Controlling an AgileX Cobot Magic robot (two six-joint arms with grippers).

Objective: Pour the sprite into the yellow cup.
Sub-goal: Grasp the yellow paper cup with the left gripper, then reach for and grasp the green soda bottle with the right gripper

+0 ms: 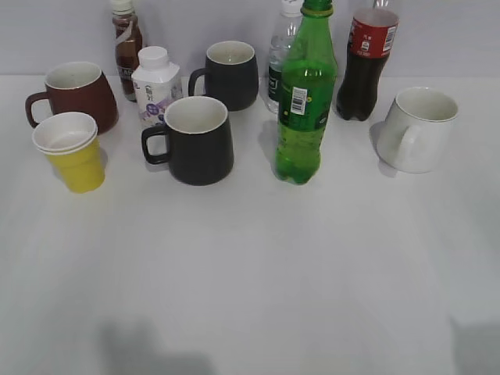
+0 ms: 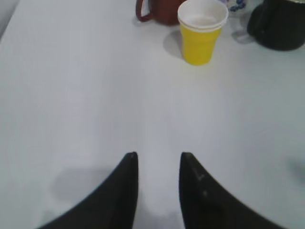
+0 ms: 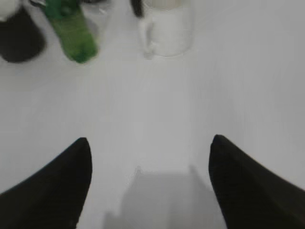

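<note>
The sprite (image 1: 305,101) is a tall green bottle with a green cap, standing upright right of centre; its lower part shows in the right wrist view (image 3: 71,31). The yellow cup (image 1: 72,152) stands upright and empty at the left, in front of a dark red mug; it also shows in the left wrist view (image 2: 202,31). My left gripper (image 2: 158,155) is open a little and empty, above bare table well short of the cup. My right gripper (image 3: 150,140) is wide open and empty, well short of the bottle. Neither gripper shows in the exterior view.
A dark red mug (image 1: 74,94), two black mugs (image 1: 195,141) (image 1: 228,74), a white mug (image 1: 418,129), a small white bottle (image 1: 156,86), a brown drink bottle (image 1: 126,47), a clear water bottle (image 1: 281,55) and a cola bottle (image 1: 367,62) stand at the back.
</note>
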